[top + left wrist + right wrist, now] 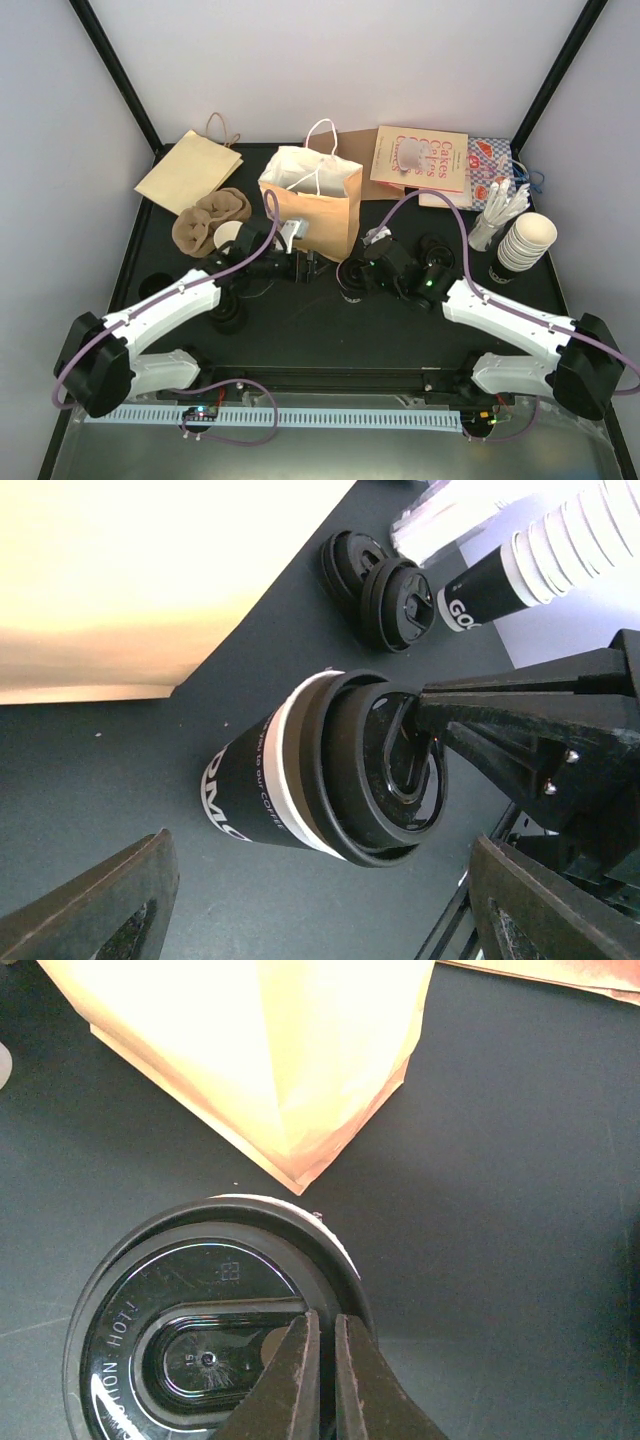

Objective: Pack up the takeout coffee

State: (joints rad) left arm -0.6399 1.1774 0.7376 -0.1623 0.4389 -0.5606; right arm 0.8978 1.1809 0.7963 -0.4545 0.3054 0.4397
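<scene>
The takeout coffee (350, 281) stands upright on the black table just in front of the tan paper bag's right corner. Its cup (250, 795) is black with white print and a white band, and a black lid (200, 1335) sits on it. My right gripper (327, 1322) is over the cup, shut on the raised rim of the lid, one finger inside the rim and one outside. My left gripper (320, 880) is open, beside the top of the cup on its left, with the fingers wide on either side and touching nothing. In the top view it (304, 265) sits in front of the bag.
The tan bag stands open behind both grippers. A flat brown bag (188, 170) and a brown pulp tray (210, 222) lie at the back left. Spare black lids (385, 590), a stack of white cups (525, 242), white cutlery (497, 212) and books (420, 158) fill the back right.
</scene>
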